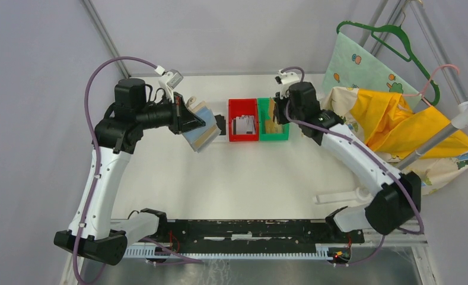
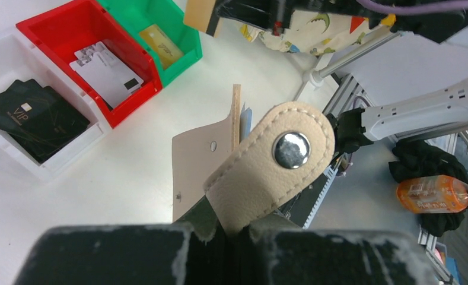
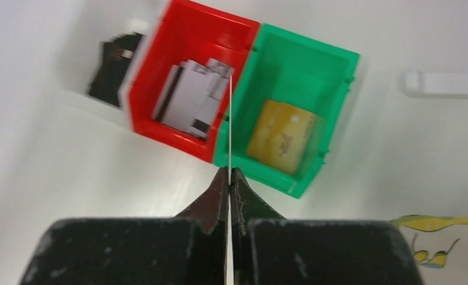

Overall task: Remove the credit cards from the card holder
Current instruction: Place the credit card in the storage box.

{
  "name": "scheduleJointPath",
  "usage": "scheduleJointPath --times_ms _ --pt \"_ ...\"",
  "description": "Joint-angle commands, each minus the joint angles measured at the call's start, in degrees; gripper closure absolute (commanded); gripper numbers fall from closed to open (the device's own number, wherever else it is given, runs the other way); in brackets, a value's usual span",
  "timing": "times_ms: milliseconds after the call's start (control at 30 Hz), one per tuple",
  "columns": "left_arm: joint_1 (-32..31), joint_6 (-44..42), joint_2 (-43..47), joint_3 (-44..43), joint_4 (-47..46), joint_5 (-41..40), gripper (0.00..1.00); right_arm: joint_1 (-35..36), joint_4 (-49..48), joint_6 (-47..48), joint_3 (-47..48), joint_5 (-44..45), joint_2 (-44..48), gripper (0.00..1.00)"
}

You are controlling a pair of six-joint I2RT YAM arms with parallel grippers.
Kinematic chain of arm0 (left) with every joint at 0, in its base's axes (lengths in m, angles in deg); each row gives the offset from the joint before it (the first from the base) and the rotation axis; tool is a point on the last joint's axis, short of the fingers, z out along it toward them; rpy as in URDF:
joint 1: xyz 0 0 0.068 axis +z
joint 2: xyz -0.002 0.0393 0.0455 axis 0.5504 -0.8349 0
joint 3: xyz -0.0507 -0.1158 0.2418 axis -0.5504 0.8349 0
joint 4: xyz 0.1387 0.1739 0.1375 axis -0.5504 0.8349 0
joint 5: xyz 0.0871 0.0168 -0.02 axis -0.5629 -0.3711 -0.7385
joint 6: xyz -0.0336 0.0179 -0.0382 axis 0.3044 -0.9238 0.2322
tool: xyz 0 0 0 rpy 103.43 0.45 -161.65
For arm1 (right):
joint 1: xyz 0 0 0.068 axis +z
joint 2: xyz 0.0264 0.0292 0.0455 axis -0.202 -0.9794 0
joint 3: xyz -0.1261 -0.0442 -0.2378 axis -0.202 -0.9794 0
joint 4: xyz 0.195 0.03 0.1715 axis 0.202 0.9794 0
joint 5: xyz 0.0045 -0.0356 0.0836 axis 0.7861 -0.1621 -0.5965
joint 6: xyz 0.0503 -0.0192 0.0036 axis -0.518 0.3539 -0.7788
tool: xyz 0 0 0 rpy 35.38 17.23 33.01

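**Holder held by the left arm, one card pinched by the right**

The only writing you can read is "VIP" on the top of the black cards (image 2: 38, 119) in the white bin (image 2: 71, 159). Print on the grey cards (image 2: 107, 71) in the red bin (image 2: 137, 56) and on the gold card (image 3: 282, 138) in the green bin (image 3: 332, 107) is too small or blurred to read.

Your left gripper (image 2: 234, 228) is clamped on the beige card holder (image 2: 199, 157) at the base of its snap tab (image 2: 279, 157), holding it off the table (image 1: 249, 172) just left of the bins. Your right gripper (image 3: 228, 175) is closed on a thin card (image 3: 229, 119), above the green bin.

That card shows edge-on, so its face cannot be seen in the right wrist view. From above, the holder and left gripper hide most of the white bin. The holder's sleeves are hard to make out.

The three bins sit touching in a row toward the far edge. The table in front of them, toward the arm bases, is bare.
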Motion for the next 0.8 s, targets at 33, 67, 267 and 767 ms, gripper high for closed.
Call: scheduleJointPath --times_ms 33,67,267,767 --pt "0.1 -4.7 0.6 -2.0 0.2 0.2 0.98 -0.2 15.9 8.0 12.9 15.8 -12.4 1.00" --pt "0.2 -4.7 0.7 -1.9 0.2 0.3 0.98 -0.2 16.9 8.3 14.9 17.2 -14.8 1.00" --pt "0.2 -5.2 0.6 -1.4 0.3 1.8 0.98 0.0 21.0 9.5 24.1 21.9 -26.4 1.00" --pt "0.1 -4.7 0.7 -2.5 -0.2 3.0 0.98 2.0 21.9 6.0 31.9 27.0 -42.2 1.00"
